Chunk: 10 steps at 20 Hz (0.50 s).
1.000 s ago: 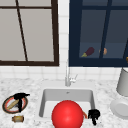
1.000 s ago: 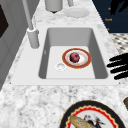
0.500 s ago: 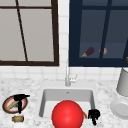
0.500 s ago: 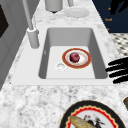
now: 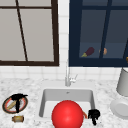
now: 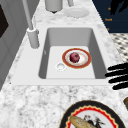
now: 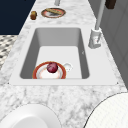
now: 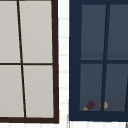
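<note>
My left hand (image 5: 17, 99) hovers over a red-rimmed patterned plate (image 5: 6, 106) on the left counter, its fingers straight. In the left side view that hand (image 6: 117, 75) shows beside the sink's front rim, near the same plate (image 6: 82, 112), which carries a piece of bread (image 6: 78, 122). My right hand (image 5: 93, 115) hangs relaxed at the front right corner of the sink (image 5: 47, 96) and holds nothing. A large red ball (image 5: 67, 115) covers the front of the sink. In the basin lies an orange-rimmed plate (image 6: 86, 53) with a dark red round fruit (image 6: 74, 57) on it.
The faucet (image 5: 67, 77) stands behind the sink. A grey pot (image 5: 123, 82) and a white plate (image 5: 120, 108) sit on the right counter. A small brown item (image 5: 18, 118) lies by the left plate. An eggplant (image 5: 88, 52) shows behind the dark window.
</note>
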Motion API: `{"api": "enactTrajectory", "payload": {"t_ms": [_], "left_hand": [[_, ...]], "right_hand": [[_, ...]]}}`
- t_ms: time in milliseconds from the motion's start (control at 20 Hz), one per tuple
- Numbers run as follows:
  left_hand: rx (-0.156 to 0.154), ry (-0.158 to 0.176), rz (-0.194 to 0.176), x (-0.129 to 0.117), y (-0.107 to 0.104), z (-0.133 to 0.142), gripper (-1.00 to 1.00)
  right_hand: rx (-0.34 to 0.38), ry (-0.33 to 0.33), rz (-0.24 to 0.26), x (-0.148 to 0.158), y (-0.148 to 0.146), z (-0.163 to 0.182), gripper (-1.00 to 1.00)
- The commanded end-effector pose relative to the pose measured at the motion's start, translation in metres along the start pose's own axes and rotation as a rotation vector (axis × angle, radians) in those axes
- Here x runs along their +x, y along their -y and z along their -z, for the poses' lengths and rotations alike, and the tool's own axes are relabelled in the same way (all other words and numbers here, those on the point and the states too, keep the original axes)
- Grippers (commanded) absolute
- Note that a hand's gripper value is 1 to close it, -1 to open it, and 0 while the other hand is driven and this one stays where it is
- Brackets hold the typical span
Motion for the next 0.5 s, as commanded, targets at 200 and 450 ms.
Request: {"api": "enactTrajectory", "payload": {"t_ms": [200, 450], "left_hand": [[0.066, -0.082, 0.029, 0.010, -0.015, -0.018, -1.00], [0.060, -0.127, -0.001, 0.012, -0.019, -0.021, -1.00]], "right_hand": [[0.000, 0.000, 0.000, 0.000, 0.000, 0.000, 0.00], [0.000, 0.000, 0.000, 0.000, 0.000, 0.000, 0.00]]}}
